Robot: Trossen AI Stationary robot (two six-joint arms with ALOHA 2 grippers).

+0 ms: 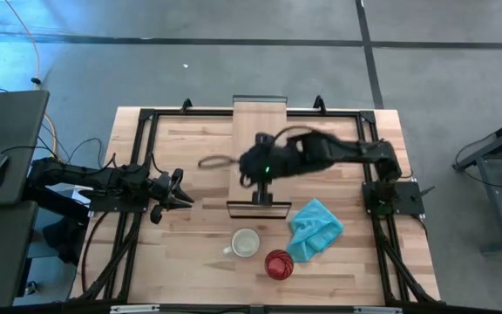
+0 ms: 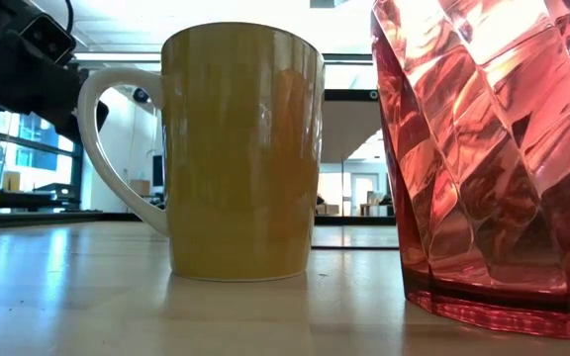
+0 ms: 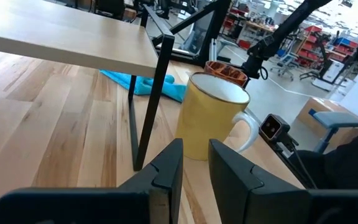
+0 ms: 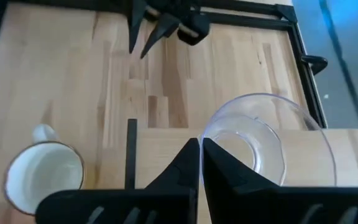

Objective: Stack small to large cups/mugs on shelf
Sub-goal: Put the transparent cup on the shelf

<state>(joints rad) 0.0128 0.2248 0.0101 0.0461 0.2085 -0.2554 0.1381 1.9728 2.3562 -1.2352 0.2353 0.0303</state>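
My right gripper [image 1: 262,194] reaches over the near end of the shelf [image 1: 260,131], shut on the tiny clear glass [image 4: 272,140]. The cream handled mug [image 1: 246,243] stands upright on its base on the tabletop in front of the shelf. The red translucent cup [image 1: 278,263] stands just to its right, nearer the front edge. Both fill the low view, the mug [image 2: 240,148] and the red cup [image 2: 493,158]. My left gripper [image 1: 178,194] waits open at the table's left, pointing toward the mug [image 3: 210,118]. My right gripper pinches the clear glass by its wall at the rim [image 4: 205,132], one finger outside and the other seemingly inside. The fingers come from above, pointing down. The glass is upright, mouth up, over the shelf board [image 4: 160,155]. I cannot tell whether its base rests there.
A teal cloth [image 1: 315,228] lies crumpled on the table, right of the shelf's near end. The shelf's dark leg [image 3: 151,106] stands left of the mug in my left wrist view. A dark frame runs around the tabletop [image 1: 190,148], which is bare wood left of the shelf.
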